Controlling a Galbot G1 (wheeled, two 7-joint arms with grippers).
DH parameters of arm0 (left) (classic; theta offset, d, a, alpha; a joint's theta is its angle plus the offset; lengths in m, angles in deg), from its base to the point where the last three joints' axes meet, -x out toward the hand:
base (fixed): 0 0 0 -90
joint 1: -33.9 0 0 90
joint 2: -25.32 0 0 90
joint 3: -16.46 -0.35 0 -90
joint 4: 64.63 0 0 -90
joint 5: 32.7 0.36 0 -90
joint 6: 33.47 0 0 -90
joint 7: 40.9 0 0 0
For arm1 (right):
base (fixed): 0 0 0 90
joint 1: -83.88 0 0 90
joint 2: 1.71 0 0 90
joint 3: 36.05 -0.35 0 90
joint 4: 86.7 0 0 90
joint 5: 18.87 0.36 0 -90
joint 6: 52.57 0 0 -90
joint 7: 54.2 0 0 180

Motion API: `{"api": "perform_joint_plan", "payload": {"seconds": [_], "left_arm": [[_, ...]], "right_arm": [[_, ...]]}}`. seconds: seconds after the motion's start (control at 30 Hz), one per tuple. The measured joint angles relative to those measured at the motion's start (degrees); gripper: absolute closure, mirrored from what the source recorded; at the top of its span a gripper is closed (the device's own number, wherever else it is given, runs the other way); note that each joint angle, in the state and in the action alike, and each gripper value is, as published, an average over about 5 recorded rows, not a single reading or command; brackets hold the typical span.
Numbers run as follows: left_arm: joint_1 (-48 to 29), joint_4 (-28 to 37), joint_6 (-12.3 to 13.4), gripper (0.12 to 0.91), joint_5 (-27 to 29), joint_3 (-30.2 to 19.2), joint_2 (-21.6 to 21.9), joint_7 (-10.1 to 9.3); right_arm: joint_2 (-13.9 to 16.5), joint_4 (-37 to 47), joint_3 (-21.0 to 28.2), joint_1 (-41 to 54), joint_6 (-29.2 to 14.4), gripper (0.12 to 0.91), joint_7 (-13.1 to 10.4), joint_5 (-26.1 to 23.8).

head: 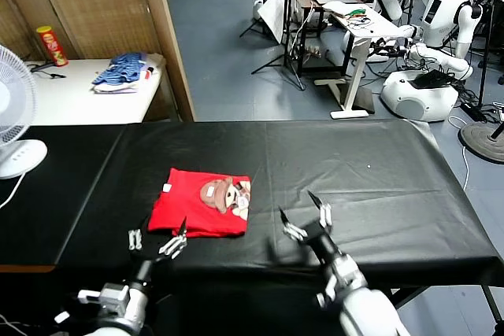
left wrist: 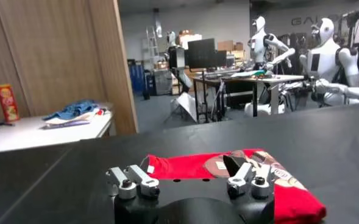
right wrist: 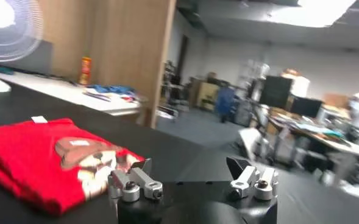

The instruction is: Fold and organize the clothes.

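Black-draped table (head: 378, 179) is carrying the bright red soft-fabric T-shirt (head: 201, 204), lying folded, print up. Left gripper (head: 157, 241) is hovering at its near edge, right gripper (head: 303, 214) just beside it; both fingers spread wide, holding nothing. Best withdrawing without snagging.

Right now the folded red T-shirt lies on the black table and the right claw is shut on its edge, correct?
Not quite. The red T-shirt does lie folded on the black table, but the head view shows the right claw open and apart from it.
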Motion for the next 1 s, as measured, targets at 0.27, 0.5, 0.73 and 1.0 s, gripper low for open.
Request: {"api": "perform_joint_plan", "payload": {"seconds": [0.27, 0.5, 0.73, 1.0], "left_arm": [[5.92, -2.21, 0.07, 0.232, -2.88, 1.6, 2.32, -1.77], [12.02, -4.72, -0.78, 0.232, -6.62, 2.85, 2.24, -4.42], [17.24, -8.32, -5.61, 0.232, -10.08, 5.53, 2.72, -5.08], [19.62, -9.22, -6.8, 0.232, -10.43, 7.61, 2.61, -3.92]], "right_arm": [[-0.84, -8.97, -5.35, -18.36, -3.89, 0.227, -6.85, -1.05], [-1.63, -15.72, -6.5, -31.1, -1.54, 0.227, -11.82, -0.13], [-1.66, -20.78, -5.74, -37.65, 4.96, 0.227, -16.54, 2.06], [-1.71, -22.4, -5.5, -39.26, 6.61, 0.227, -16.92, 2.06]]}}
